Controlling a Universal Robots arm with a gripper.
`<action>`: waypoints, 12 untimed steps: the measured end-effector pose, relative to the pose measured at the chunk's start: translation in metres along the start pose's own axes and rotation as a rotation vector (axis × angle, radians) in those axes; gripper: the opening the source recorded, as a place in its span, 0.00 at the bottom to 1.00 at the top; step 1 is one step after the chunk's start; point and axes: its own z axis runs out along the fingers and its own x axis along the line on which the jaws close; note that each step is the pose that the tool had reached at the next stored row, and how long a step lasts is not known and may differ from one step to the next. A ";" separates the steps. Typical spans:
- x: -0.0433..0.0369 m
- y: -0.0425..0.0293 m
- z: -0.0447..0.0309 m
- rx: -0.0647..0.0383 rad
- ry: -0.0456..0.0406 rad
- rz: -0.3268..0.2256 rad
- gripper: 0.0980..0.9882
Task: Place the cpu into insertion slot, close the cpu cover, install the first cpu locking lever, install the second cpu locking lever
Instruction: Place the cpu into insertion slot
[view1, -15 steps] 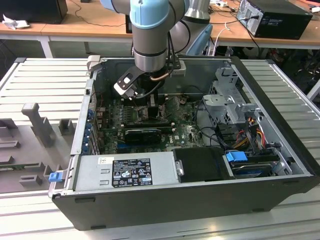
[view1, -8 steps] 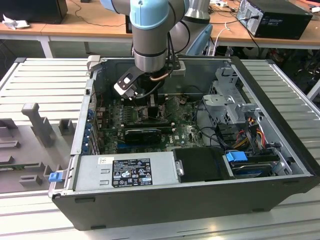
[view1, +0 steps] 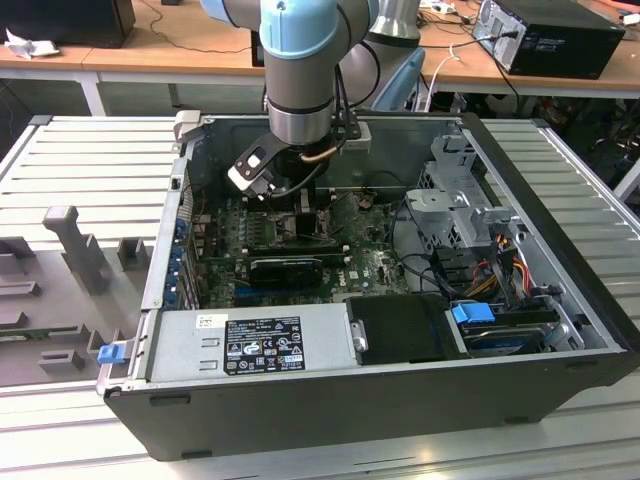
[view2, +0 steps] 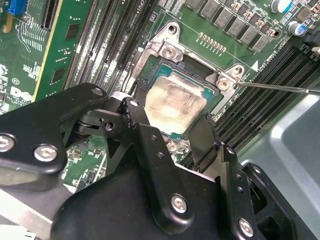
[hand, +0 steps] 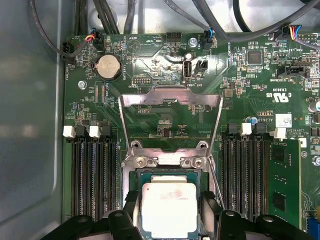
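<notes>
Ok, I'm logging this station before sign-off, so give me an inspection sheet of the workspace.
surface: green motherboard inside an open computer case on a slatted metal table.
job's things: cpu lies in the insertion slot; cpu cover stands open; a thin locking lever juts beside the slot.
clutter: grey fixtures on the table, exterior view's left.
grippers: hand low over the cpu.
cables: black bundle at the board's edge; coloured wires by the drive cage.
surroundings: wooden bench with a black computer behind.
</notes>
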 end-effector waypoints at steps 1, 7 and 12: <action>0.0000 0.0001 0.0000 0.000 0.0004 0.000 0.57; 0.0000 -0.0003 -0.0004 0.000 0.0021 0.000 0.57; 0.0004 -0.0053 -0.0006 0.000 0.0024 0.000 0.57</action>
